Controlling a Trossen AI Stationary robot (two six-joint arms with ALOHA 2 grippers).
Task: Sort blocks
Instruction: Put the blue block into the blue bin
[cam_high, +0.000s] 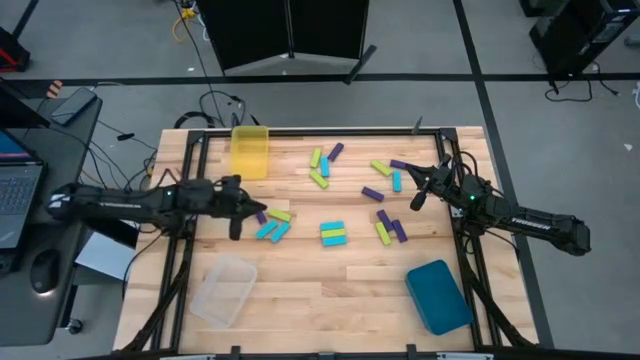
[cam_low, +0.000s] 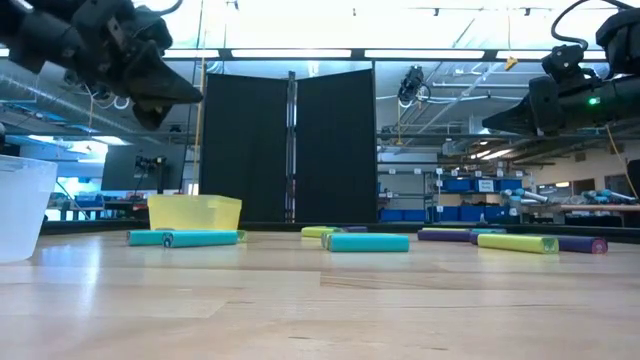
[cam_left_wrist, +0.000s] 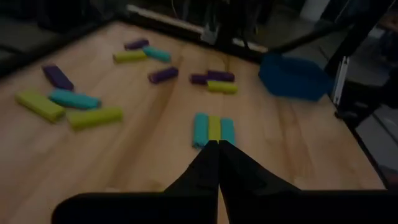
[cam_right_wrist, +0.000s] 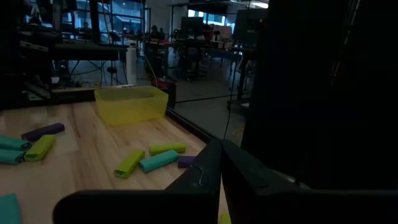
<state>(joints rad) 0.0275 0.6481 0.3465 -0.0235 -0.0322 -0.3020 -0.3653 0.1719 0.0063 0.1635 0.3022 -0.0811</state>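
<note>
Right now the left gripper (cam_high: 237, 226), fingers pressed together, hovers left of centre over scattered blocks (cam_high: 333, 233); the right gripper (cam_high: 417, 200) waits, also closed. Descending closed risks shoving neighbouring blocks.

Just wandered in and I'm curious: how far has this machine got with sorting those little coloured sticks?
Hardly started, it seems. The yellow bin, clear bin and teal bin all look empty, and the blocks lie scattered across the table. Nothing is in hand: the left claw and right claw are both shut with nothing in them, above the table. All the sorting remains.
</note>
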